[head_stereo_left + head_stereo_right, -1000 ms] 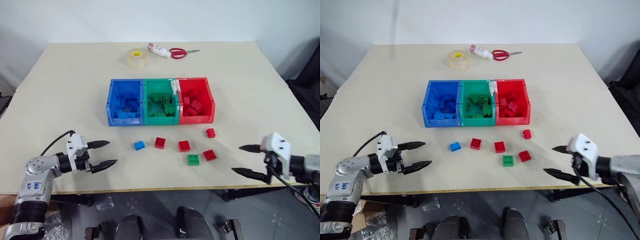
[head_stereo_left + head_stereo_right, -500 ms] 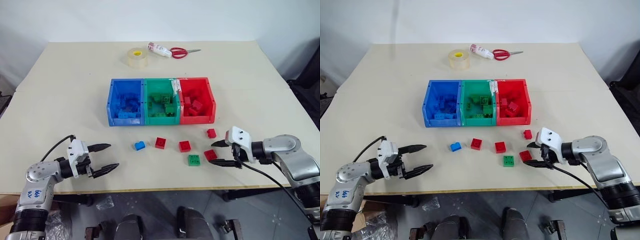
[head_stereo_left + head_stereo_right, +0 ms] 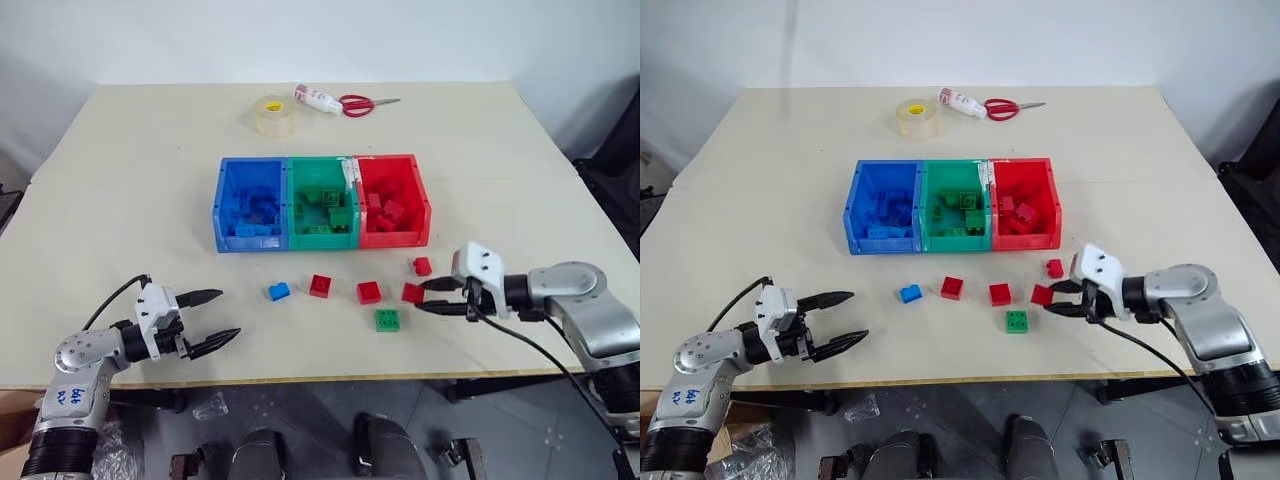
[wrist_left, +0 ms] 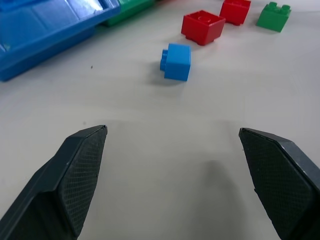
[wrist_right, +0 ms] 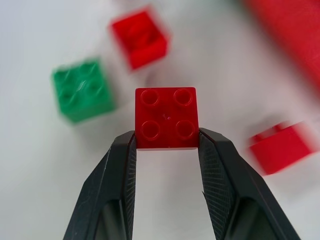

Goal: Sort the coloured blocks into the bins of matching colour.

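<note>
The right gripper [image 5: 166,145] clamps a red block [image 5: 167,118] just above the desk [image 3: 150,180], in front of the red bin [image 3: 393,212]. The left gripper [image 3: 215,318] hangs with fingers wide apart near the desk's front edge, a blue block [image 3: 279,291] lying beyond it.

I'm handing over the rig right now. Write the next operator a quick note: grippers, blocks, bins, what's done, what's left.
Right gripper: jaws shut on a red block, just off the table.
Left gripper: jaws open, empty, near the table's front edge.
Blue bin, green bin and red bin already hold matching blocks.
Left: bin the held block, then the blue block, green block and three red blocks.
</note>
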Robot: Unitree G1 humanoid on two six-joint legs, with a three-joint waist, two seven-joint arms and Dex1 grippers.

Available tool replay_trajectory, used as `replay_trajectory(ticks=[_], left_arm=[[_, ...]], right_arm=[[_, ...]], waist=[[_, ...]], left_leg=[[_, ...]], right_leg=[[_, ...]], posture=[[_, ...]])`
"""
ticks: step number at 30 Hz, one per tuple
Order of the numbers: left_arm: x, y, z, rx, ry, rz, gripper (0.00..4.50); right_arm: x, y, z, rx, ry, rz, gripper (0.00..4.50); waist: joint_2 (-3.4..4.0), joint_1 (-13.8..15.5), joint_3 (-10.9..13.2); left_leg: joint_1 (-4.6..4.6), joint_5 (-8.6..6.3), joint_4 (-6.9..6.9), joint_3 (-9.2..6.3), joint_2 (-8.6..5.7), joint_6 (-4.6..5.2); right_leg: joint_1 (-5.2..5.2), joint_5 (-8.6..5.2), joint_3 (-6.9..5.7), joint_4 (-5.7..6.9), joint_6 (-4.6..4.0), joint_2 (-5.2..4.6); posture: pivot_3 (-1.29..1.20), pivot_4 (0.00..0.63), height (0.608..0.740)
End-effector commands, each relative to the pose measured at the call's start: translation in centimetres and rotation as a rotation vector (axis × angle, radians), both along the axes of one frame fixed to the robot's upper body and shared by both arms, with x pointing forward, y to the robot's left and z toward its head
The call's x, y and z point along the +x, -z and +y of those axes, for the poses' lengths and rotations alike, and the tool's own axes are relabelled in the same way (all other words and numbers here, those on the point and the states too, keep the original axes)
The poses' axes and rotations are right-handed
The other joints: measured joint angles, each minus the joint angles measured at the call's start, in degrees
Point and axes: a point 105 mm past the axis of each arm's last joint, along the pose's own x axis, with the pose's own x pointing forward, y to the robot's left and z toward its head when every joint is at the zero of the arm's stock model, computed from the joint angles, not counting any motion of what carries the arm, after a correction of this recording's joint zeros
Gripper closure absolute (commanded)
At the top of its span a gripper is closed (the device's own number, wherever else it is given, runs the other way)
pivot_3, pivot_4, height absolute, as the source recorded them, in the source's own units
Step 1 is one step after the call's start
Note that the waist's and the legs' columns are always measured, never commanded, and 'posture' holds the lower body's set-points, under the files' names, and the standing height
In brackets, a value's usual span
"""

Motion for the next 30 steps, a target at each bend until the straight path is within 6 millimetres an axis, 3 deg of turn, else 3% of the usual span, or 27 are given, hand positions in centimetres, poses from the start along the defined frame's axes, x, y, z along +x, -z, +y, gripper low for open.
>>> replay_trajectory(ticks=[1,9,16,18,22,28,30], left_arm=[[0.4,-1.0,-0.4,-0.005,0.018,-0.049,0.0],[1.3,-1.5,-0.7,-0.007,0.039,-0.065,0.0],[1.7,-2.0,-0.6,-0.015,0.049,-0.089,0.0],[1.7,-2.0,-0.5,-0.017,0.052,-0.093,0.0],[1.5,-2.0,-0.5,-0.021,0.068,-0.101,0.0],[0.5,-2.4,-1.2,-0.093,0.196,-0.124,0.0],[0.2,-2.0,-1.2,-0.081,0.226,-0.124,0.0]], right_arm=[[2.2,-3.8,0.5,0.066,0.052,-0.122,3.1],[9.0,-8.1,2.0,0.153,0.176,-0.298,3.1],[10.9,-8.3,2.8,0.162,0.207,-0.334,0.68],[10.6,-8.5,2.7,0.166,0.198,-0.338,0.01],[9.1,-8.5,2.0,0.17,0.169,-0.327,0.01],[3.3,-5.6,-0.2,0.125,0.075,-0.204,0.01],[0.7,-3.7,-2.2,0.103,0.101,-0.124,0.01]], waist=[[0.0,-0.2,0.0],[0.0,-0.3,0.0],[0.0,-0.3,0.0],[0.01,-0.3,0.0],[0.01,-0.3,0.0],[0.01,0.2,0.0],[0.01,0.2,0.0]], left_leg=[[0.0,0.0,0.0,0.02,0.01,0.0],[-0.1,0.0,0.01,0.38,0.0,-0.04],[-0.17,0.01,-0.01,0.51,0.0,-0.05],[-0.19,0.01,-0.01,0.55,0.01,-0.05],[-0.18,0.01,-0.02,0.55,0.04,-0.05],[-0.24,-0.05,0.03,0.55,0.0,-0.02],[-0.23,-0.05,0.06,0.55,0.01,-0.02]], right_leg=[[-0.03,0.0,0.02,0.0,0.0,0.0],[-0.48,-0.02,0.28,0.37,-0.04,0.0],[-0.63,-0.02,0.38,0.43,-0.04,0.0],[-0.68,-0.02,0.41,0.43,-0.03,0.01],[-0.7,-0.02,0.42,0.45,-0.03,0.02],[-0.69,0.0,0.44,0.37,0.0,0.01],[-0.69,0.01,0.44,0.38,0.01,0.01]], posture=[[0.0,0.15,0.74],[0.0,0.15,0.74],[0.0,0.15,0.74],[0.0,0.15,0.74],[0.0,0.15,0.74],[0.0,0.15,0.74],[0.0,0.15,0.74]])
